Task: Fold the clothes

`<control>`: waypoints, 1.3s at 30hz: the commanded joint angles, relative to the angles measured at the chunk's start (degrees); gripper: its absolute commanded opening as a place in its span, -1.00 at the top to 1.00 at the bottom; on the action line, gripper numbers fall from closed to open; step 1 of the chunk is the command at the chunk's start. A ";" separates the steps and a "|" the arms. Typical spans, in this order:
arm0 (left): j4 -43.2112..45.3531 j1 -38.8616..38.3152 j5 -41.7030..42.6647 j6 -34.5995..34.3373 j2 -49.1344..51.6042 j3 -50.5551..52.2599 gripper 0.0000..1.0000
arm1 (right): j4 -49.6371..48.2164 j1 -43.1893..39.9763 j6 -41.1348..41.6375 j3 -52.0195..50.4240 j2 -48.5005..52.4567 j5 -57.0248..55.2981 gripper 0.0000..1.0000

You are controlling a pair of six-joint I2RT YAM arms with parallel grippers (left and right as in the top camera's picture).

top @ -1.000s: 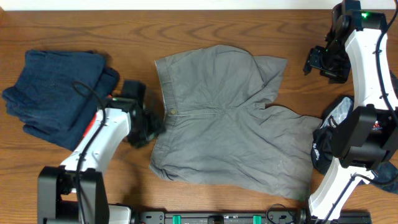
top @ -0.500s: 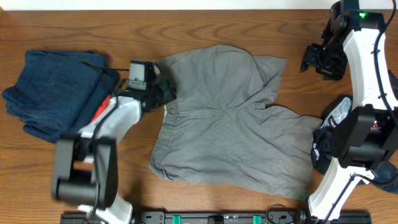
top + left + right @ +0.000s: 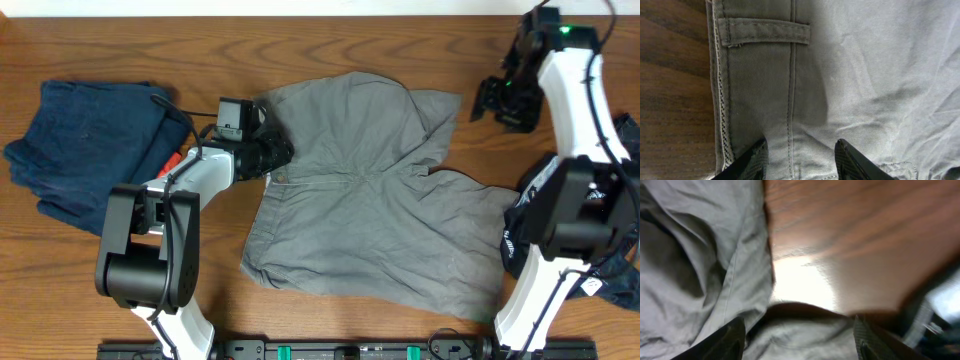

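left gripper (image 3: 273, 155) moved up, onto clothes (image 3: 370, 200) waistband

Left end effector (image 3: 801, 146) low, fingers apart, possibly gripping; right end effector (image 3: 799, 325) hovers, fingers partly open.

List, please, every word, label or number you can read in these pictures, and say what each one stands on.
Readable text: none.
Black garment: a white print near its edge, too small to read.
Grey shorts: no lettering shows in any view.
Navy clothes: no lettering shows.
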State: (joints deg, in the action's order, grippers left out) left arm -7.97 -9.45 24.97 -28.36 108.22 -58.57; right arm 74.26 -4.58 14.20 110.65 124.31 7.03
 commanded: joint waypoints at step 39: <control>-9.46 -0.24 -5.11 0.66 3.76 3.98 0.07 | 8.33 -13.11 20.17 -4.87 0.70 -15.34 0.78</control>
State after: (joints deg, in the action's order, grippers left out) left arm -13.74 -9.91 25.12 -28.23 107.61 -59.07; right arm 82.67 -17.58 34.00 105.06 125.60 -6.09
